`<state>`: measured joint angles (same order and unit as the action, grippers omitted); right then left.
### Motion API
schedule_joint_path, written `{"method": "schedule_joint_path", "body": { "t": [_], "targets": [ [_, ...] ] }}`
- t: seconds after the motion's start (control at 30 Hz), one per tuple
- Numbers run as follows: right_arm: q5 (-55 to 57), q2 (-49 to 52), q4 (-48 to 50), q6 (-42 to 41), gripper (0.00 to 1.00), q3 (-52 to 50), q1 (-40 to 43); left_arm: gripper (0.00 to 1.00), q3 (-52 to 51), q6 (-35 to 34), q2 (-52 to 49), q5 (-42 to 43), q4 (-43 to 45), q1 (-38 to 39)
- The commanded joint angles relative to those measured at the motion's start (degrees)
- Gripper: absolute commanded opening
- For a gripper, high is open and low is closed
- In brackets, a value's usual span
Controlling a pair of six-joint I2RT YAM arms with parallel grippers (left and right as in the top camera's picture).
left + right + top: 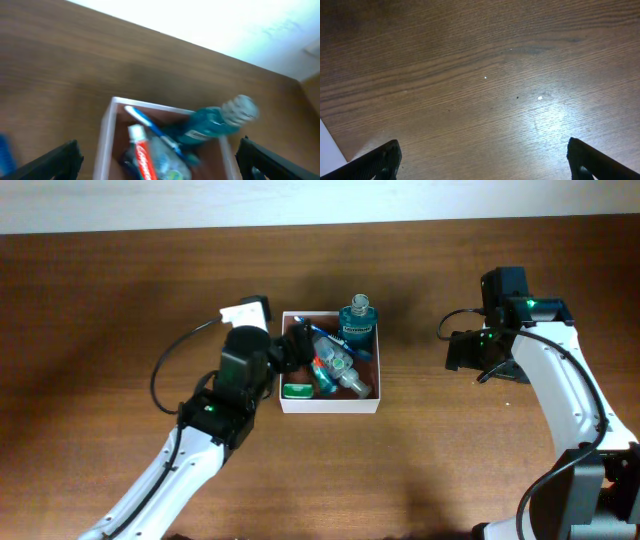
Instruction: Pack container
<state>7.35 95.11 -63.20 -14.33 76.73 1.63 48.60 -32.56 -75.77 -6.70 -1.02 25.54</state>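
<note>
Packing looks nearly done (only a blue item shows outside): the container [330, 406] on the bench [120, 300] holds the teal bottle [357, 317] and toothpaste [141, 155], left claw [293, 350] spread over its left edge, right claw [482, 157] spread, empty, well to its right.

Overhead view straight down; left wrist close above shared container [106, 139], right wrist near tabletop [485, 100].

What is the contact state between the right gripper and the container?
Apart. The overhead view shows a clear strip of bare table between the right gripper and the container, off its right wall.
</note>
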Motion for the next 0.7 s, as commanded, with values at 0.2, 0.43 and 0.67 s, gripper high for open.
{"method": "schedule_joint_path", "body": {
  "t": [0.2,0.43,0.67],
  "targets": [
    [-0.31,0.20,-0.02,0.37,0.99,0.44,0.33,0.99,0.59,0.48,-1.84,-1.68,-12.41,-10.01],
    [-0.31,0.20,-0.02,0.37,0.99,0.44,0.33,0.99,0.50,-1.97,-14.45,-1.73,-10.60,-10.71],
    [-0.28,0.20,-0.02,0.37,0.99,0.44,0.33,0.99,0.50,-1.97,-23.19,-3.65,-6.25,-12.28]
  ]
}}
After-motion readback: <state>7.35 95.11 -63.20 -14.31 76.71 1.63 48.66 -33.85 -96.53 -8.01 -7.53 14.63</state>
